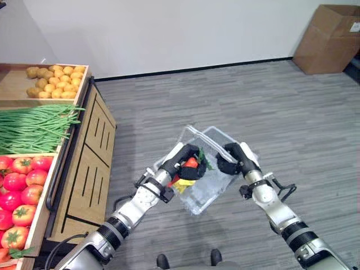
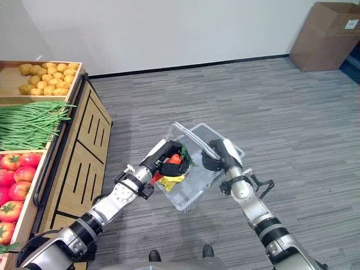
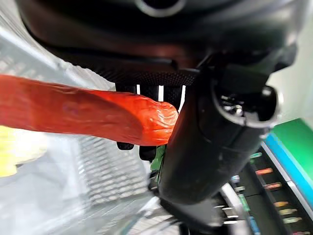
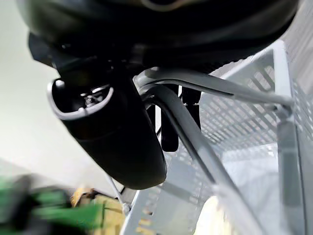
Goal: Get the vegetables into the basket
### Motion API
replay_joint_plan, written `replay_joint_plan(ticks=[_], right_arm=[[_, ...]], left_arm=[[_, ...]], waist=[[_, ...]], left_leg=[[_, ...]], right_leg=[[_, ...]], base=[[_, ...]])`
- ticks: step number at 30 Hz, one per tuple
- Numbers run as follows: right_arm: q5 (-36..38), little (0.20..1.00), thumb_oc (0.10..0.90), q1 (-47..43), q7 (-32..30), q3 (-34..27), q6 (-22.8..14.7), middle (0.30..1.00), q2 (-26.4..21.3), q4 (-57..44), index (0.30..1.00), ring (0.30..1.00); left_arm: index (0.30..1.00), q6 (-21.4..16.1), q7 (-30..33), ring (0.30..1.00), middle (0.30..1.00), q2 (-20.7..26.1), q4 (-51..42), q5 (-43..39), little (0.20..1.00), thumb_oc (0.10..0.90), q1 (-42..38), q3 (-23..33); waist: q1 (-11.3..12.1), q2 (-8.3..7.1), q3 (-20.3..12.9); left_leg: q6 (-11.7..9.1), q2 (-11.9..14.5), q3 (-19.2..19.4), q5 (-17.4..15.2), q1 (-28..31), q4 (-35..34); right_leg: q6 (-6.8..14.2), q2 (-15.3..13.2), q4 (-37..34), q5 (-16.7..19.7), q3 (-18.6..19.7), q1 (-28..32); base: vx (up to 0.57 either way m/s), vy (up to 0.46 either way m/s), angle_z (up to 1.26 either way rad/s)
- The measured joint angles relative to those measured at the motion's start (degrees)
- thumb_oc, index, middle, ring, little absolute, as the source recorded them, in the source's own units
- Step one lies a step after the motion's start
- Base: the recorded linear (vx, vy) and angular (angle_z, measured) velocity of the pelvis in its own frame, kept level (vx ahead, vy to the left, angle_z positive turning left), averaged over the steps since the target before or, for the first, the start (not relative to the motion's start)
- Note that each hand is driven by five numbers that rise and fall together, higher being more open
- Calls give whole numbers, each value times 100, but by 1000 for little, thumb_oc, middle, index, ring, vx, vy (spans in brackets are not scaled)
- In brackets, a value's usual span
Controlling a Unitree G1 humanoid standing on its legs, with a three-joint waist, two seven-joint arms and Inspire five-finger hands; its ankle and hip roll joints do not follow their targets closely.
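Observation:
A clear plastic basket (image 1: 211,190) hangs tilted in front of me above the grey carpet. My right hand (image 1: 229,160) is shut on the basket's wire handle (image 4: 195,142), which runs between its thumb (image 4: 117,142) and its fingers. My left hand (image 1: 194,172) reaches over the basket's left rim. Between thumb and fingers it pinches a long red-orange vegetable (image 3: 88,115) with a green leafy top (image 1: 192,162). A yellow item (image 1: 181,184) lies inside the basket just below that hand.
A wooden produce stand fills the left side, with potatoes (image 1: 53,80) at the back, green beans (image 1: 34,128) in the middle and tomatoes (image 1: 19,185) nearest me. A cardboard box (image 1: 329,38) stands against the far right wall. Open carpet lies ahead.

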Motion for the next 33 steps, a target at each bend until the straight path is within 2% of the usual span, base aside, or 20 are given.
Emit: replay_joint_plan(ticks=[4, 8, 9, 10, 15, 24, 28, 33], right_arm=[[505, 300, 400, 502, 212, 206, -4, 300, -21, -1075, 300, 300], [842, 300, 400, 745, 472, 342, -3, 300, -150, -1367, 300, 300], [1031, 300, 400, 807, 608, 572, -5, 300, -288, -1573, 300, 300], [1071, 300, 400, 807, 677, 678, -5, 300, -343, -1635, 300, 300], [1125, 300, 400, 808, 880, 882, -5, 300, -466, -1728, 300, 300], [1095, 300, 400, 807, 757, 864, -7, 300, -519, -1705, 300, 300], [976, 300, 400, 809, 629, 624, -11, 300, -380, -1324, 300, 300], [712, 300, 400, 853, 370, 53, -27, 300, -78, -350, 300, 300]], left_arm=[[300, 52, 229, 300, 300, -34, 198, 269, 300, 400, 3, 37], [300, 33, 385, 300, 300, -148, 534, 470, 300, 400, 3, 87], [489, 66, 475, 489, 489, -231, 896, 614, 489, 535, 2, 193], [1000, 120, 516, 1000, 1000, -242, 1035, 683, 1000, 900, 1, 222], [1000, 245, 651, 1000, 1000, -374, 1319, 873, 1000, 900, 0, 245], [1000, 247, 665, 1000, 1000, -403, 1304, 958, 1000, 900, 0, 238], [1000, 244, 588, 1000, 1000, -266, 914, 957, 1000, 900, 67, 233], [1000, 245, 138, 1000, 1000, 280, -287, 611, 1000, 900, 570, 133]], waist=[[-89, -1, 0], [-179, -3, 0], [-222, -5, 1], [-240, -11, 3], [-273, -31, 7], [-249, -53, 4], [-181, -56, 5], [-32, -64, 5]], left_leg=[[1, 8, 82, -1, 13, -1], [2, 3, 128, -3, 32, -2], [3, 10, 199, -5, 27, -3], [3, 18, 255, -5, 28, -3], [3, 29, 298, -5, 24, -4], [4, 30, 292, -6, 23, -4], [4, 31, 247, -6, 21, -4], [9, 21, 84, -2, 17, -3]], right_leg=[[-1, 5, 0, 22, 60, -33], [15, 3, -1, 47, 147, -73], [24, 7, -1, 55, 185, -110], [11, 17, -1, 82, 235, -124], [8, 29, -1, 108, 281, -151], [7, 29, -1, 109, 272, -144], [7, 29, 0, 109, 226, -118], [3, 15, -1, 80, 71, -31]], base=[[0, 8, -9], [-4, 14, -11], [-13, 0, -25], [-17, -8, -28], [-5, -3, -5], [0, 0, 0], [0, 0, 7], [-3, 2, 16]])
